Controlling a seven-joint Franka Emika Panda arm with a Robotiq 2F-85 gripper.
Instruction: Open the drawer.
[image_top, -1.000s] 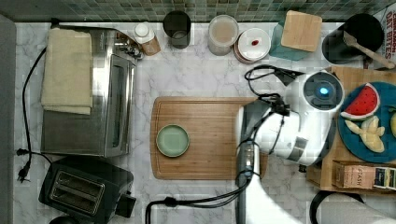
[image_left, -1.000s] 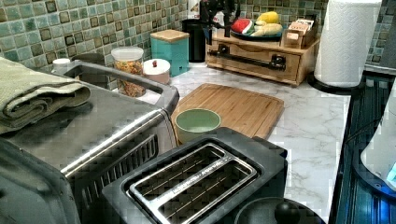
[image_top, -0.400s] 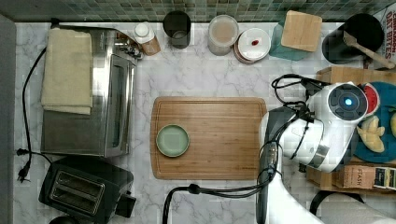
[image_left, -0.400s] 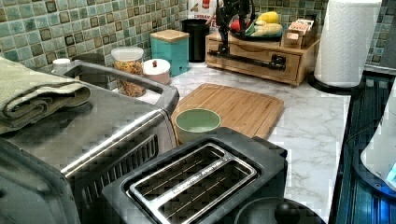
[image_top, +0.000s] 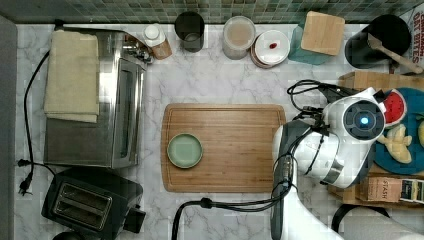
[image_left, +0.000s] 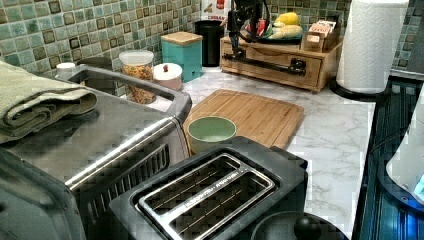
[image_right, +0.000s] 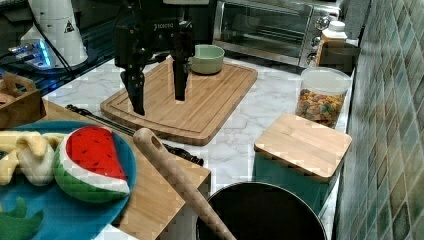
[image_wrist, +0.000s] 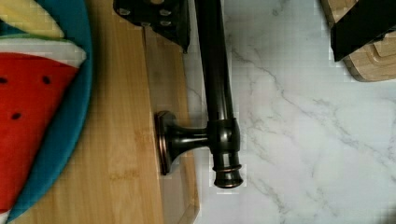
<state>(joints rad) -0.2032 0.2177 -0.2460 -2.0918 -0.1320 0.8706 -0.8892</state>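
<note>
The drawer (image_left: 280, 73) sits shut in a light-wood box (image_top: 361, 80) at the top view's right, under a blue plate of toy fruit. Its black bar handle (image_left: 264, 63) runs along the front on knobbed posts (image_wrist: 184, 138). My gripper (image_right: 157, 92) hangs open over the box's front edge, fingers pointing down. In the wrist view the handle (image_wrist: 215, 84) lies between the fingers (image_wrist: 161, 18), close to the one on the drawer side, and the gripper (image_wrist: 259, 46) touches nothing.
A bamboo cutting board (image_top: 235, 150) with a green bowl (image_top: 185, 150) lies just beside the drawer front. Jars and a teal box (image_top: 320, 37) line the tiled wall. A toaster oven (image_top: 95, 120), a toaster (image_top: 85, 205) and a paper towel roll (image_left: 372, 42) stand around.
The arm has swung toward the top view's right, from above the cutting board's edge to above the drawer box. The drawer has not moved.
</note>
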